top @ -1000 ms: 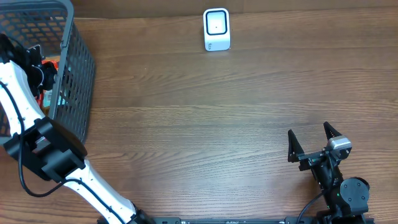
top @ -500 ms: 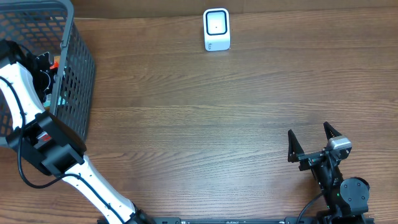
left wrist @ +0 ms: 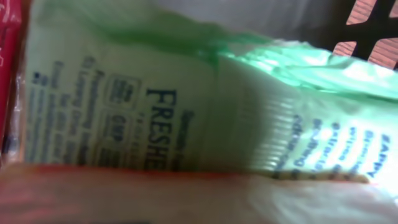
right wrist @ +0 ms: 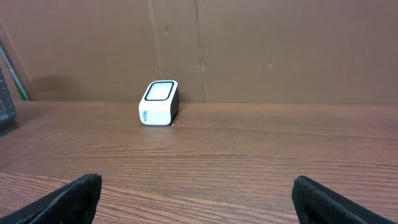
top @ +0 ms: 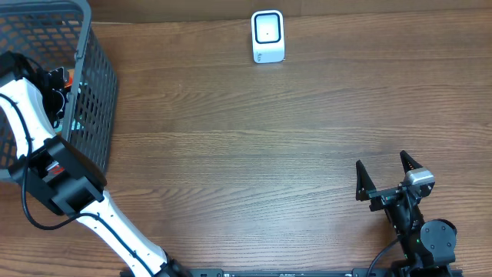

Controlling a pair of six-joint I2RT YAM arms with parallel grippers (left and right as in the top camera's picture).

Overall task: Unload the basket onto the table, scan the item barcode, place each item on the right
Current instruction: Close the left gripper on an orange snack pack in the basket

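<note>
While I watch from overhead, the left arm [top: 31, 115] reaches over the rim of the dark mesh basket [top: 92, 100] at the table's [top: 254, 146] far left corner, with the left gripper [top: 55, 83] down inside it beside a small orange-red patch [top: 68, 77]. From the left wrist camera I get a very close, blurred look at the item – a pale green plastic packet [left wrist: 186, 106] with dark blue print, of which I can make out "FRESH", lying inside the basket and filling nearly the whole view. A red package [left wrist: 9, 74] sits against its left edge, a blurred pinkish-orange band crosses the bottom of the view, and a bit of the basket's mesh shows at the top right. I see no fingers in that view, and overhead the basket wall hides them, so I cannot tell whether the left jaws are apart or closed on the packet. The right gripper [top: 382, 166] sits near the table's near right corner, well apart from everything else – its jaws spread wide and holding nothing. Through its wrist camera I see the small white scanner [right wrist: 159, 102] standing upright at the far edge of the table, close to the brown cardboard wall [right wrist: 261, 50], well apart from the basket.
</note>
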